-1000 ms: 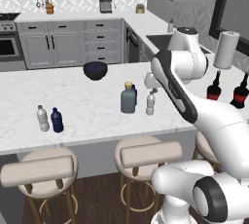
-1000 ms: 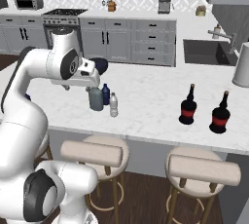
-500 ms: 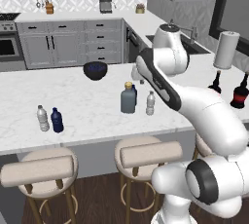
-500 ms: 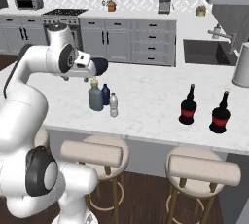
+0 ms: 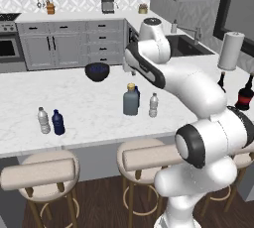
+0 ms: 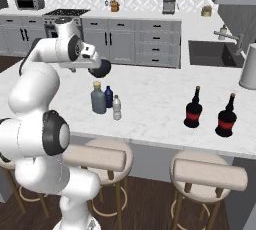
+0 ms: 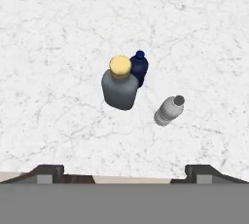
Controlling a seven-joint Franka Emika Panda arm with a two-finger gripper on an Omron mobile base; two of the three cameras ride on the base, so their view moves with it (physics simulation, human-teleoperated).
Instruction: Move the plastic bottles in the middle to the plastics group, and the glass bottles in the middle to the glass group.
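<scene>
With the fingers (image 7: 124, 173) spread wide and empty at the frame bottom, the small dark blue plastic bottle (image 7: 139, 67) touching the broad grey-blue glass bottle (image 7: 119, 87) at centre risks toppling either on a careless descent.

on the counter (image 5: 89, 103) we see the big bottle (image 5: 130, 100) in the middle, one small bottle (image 5: 137, 93) touching behind it, another small bottle (image 5: 154, 105) just beside on its right, and the bowl (image 5: 97, 71) well behind.

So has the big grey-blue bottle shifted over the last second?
No. The grey-blue bottle stands where it did, beside the small clear bottle and in front of the dark bowl. Only the arm swung.
</scene>
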